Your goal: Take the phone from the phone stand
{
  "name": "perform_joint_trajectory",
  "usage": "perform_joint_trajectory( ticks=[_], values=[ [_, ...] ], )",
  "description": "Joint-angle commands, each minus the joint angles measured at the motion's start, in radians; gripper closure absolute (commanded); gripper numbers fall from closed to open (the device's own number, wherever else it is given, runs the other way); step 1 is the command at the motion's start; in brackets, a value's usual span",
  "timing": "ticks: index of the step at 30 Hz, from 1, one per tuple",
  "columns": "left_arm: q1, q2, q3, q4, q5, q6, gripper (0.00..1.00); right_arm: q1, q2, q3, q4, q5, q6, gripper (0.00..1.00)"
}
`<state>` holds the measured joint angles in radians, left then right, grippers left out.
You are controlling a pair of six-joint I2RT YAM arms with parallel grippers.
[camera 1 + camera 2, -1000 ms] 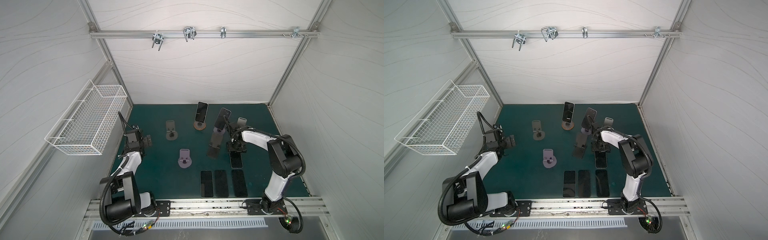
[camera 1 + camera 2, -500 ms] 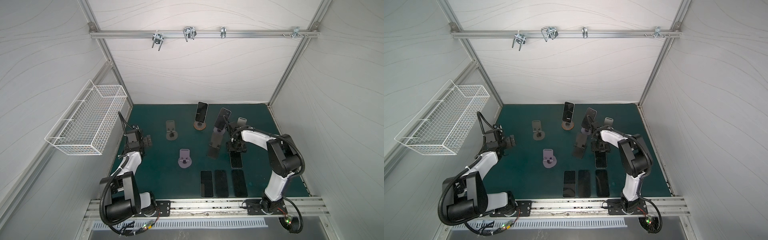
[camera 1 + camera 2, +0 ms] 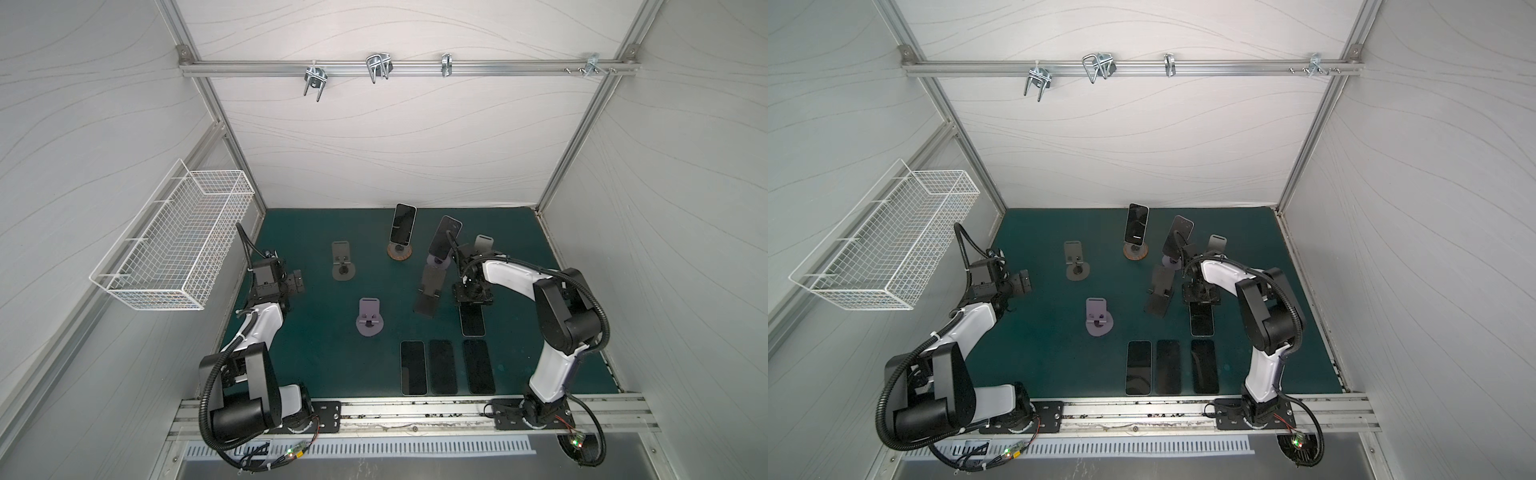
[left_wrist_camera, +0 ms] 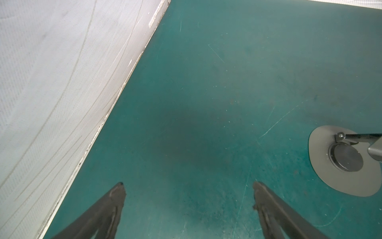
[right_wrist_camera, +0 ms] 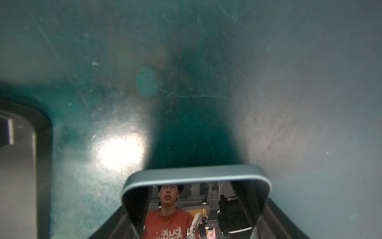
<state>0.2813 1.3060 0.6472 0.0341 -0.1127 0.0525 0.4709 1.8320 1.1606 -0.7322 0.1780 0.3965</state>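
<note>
My right gripper is shut on the far end of a dark phone. The phone lies nearly flat, low over the green mat; whether it touches the mat I cannot tell. In the right wrist view its glossy screen fills the space between the jaws of the right gripper. An empty dark phone stand stands just left of this gripper. A grey stand is behind it. My left gripper hangs open and empty at the mat's left side.
Two phones still sit on stands at the back. Three phones lie flat in a row near the front edge. Empty stands: grey, purple. A wire basket hangs on the left wall.
</note>
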Motion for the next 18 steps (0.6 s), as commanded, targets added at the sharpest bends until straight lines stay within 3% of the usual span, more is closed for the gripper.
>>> perform_joint_trajectory(
  ticks=[1, 18],
  values=[
    [0.006, 0.006, 0.042, 0.014, 0.011, 0.016, 0.02, 0.009, 0.075, -0.026, 0.047, 0.001, 0.024, 0.25],
    [0.004, 0.017, 0.051, 0.004, 0.024, 0.021, 0.02, 0.011, 0.083, -0.015, 0.042, -0.004, 0.026, 0.22]
  ],
)
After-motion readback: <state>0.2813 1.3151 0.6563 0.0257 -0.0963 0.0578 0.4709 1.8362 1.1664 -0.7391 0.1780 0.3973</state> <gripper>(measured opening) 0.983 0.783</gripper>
